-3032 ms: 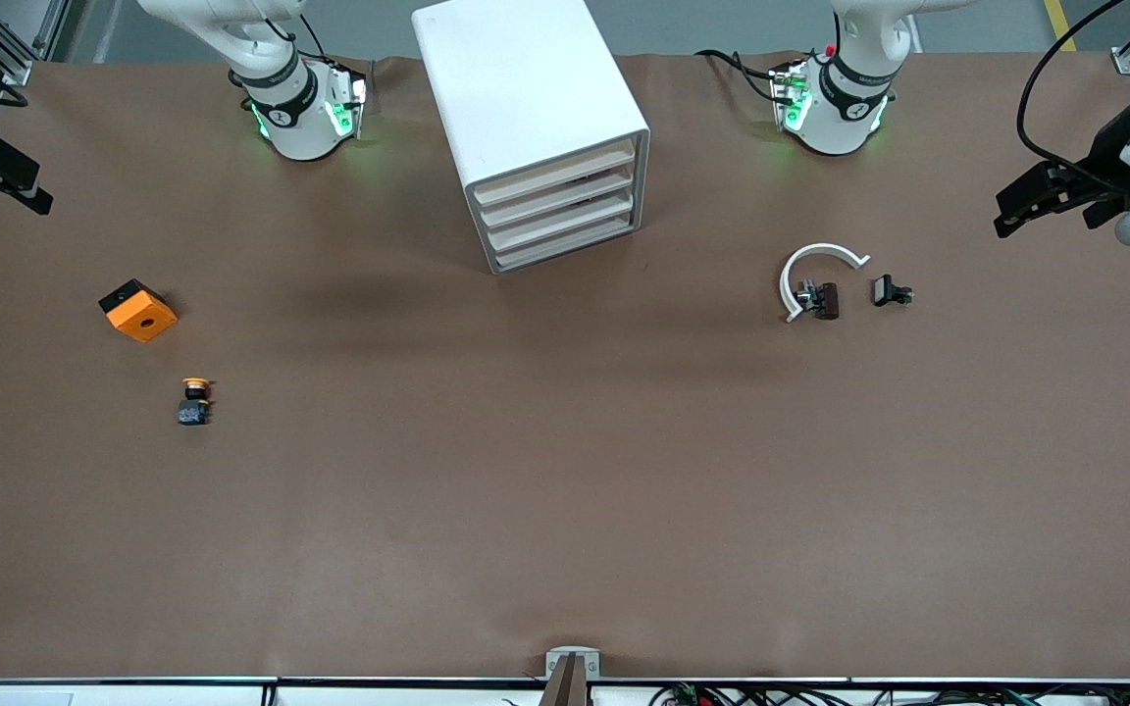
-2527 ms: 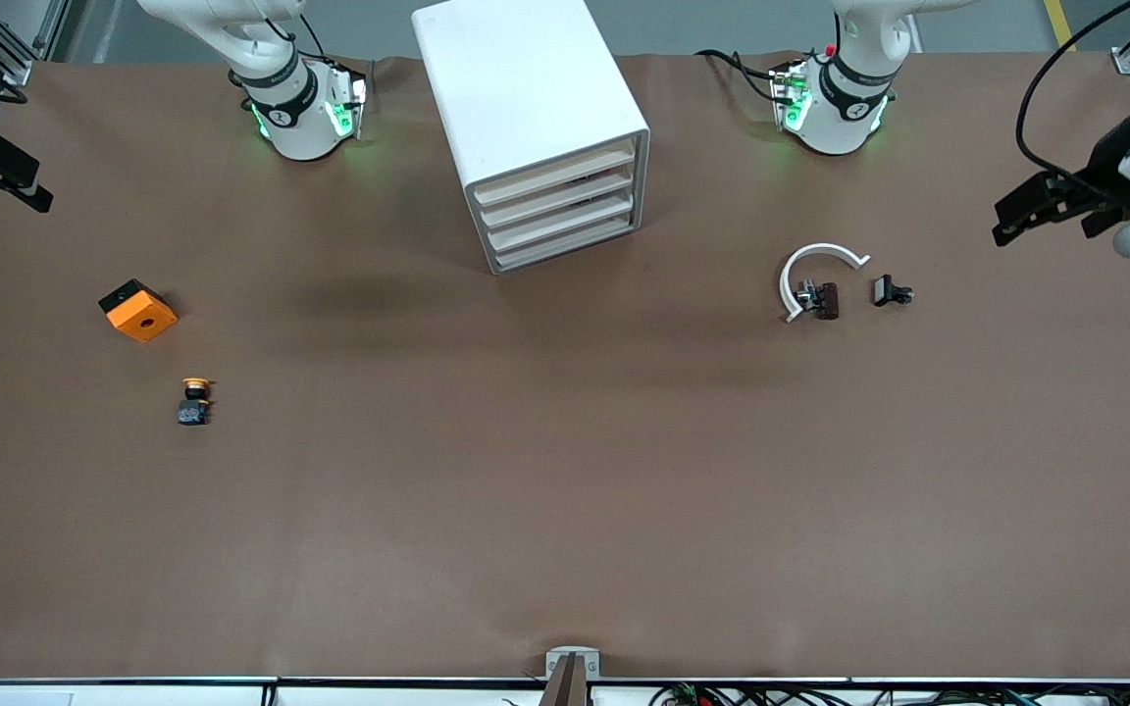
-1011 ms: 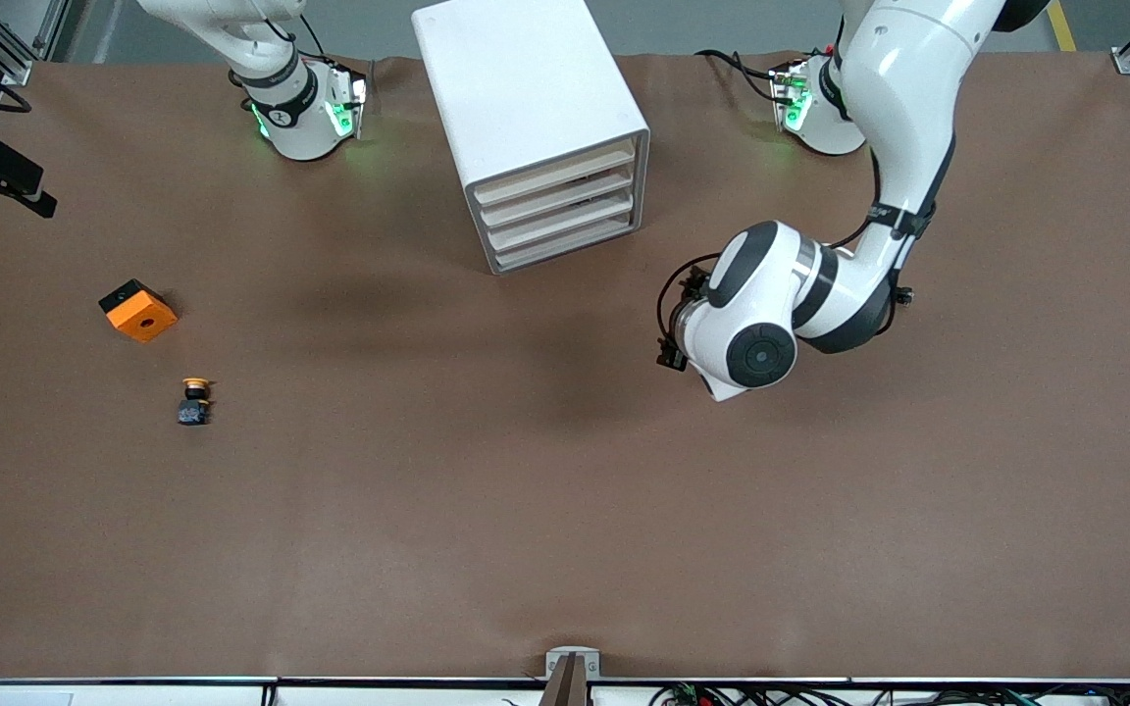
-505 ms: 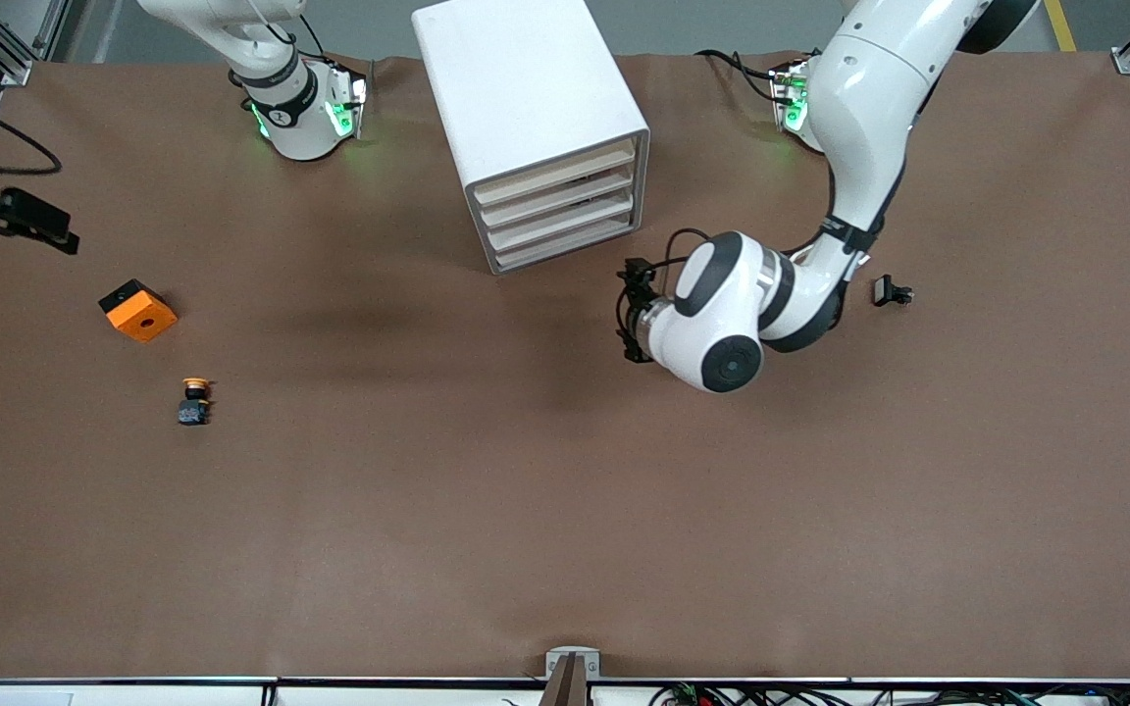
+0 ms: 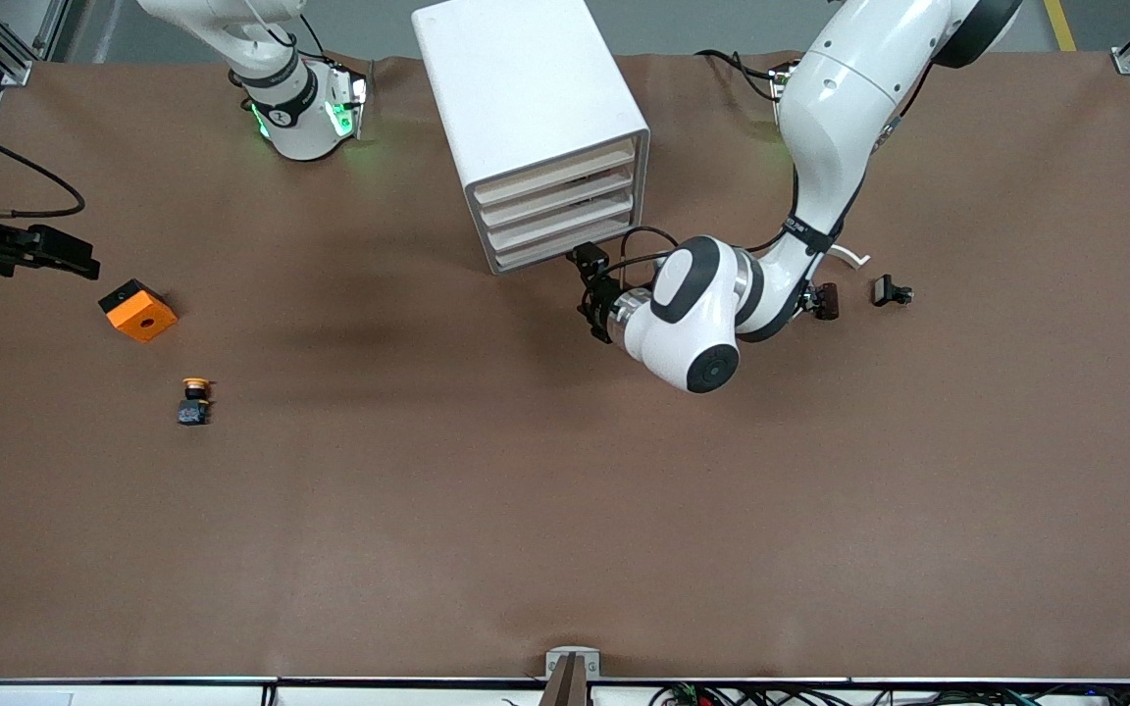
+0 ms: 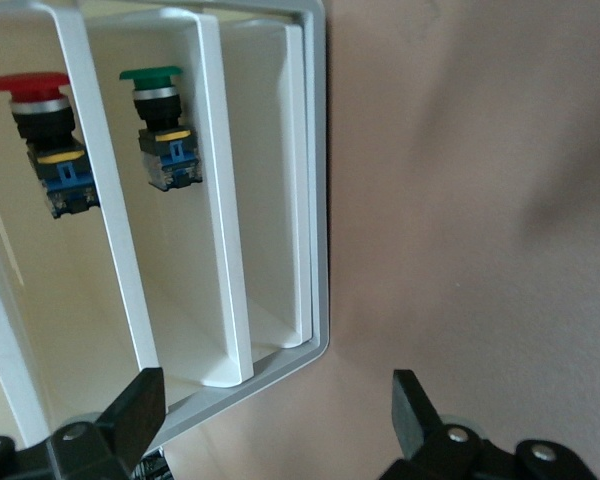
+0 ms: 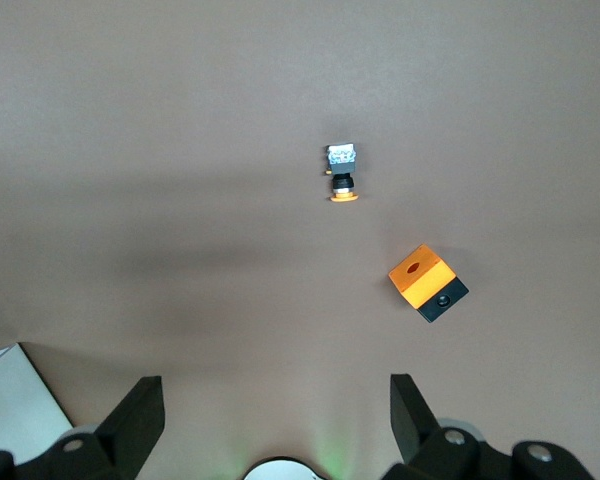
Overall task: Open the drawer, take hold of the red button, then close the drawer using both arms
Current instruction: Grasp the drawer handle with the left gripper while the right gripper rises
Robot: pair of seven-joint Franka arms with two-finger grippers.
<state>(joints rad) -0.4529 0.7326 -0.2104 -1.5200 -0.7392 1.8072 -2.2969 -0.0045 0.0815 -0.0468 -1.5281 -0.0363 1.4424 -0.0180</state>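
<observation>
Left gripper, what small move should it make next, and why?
Probably ease the open left gripper in toward the white drawer unit and line its fingers up on a drawer front. All drawers look closed, and the red button sits inside one. The right gripper hangs high over the table.

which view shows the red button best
The left wrist view: the red button shows plainly inside a compartment of the white drawer unit, beside a green button. The front view shows only the unit's outside, with the button hidden. The right wrist view shows none of it.
</observation>
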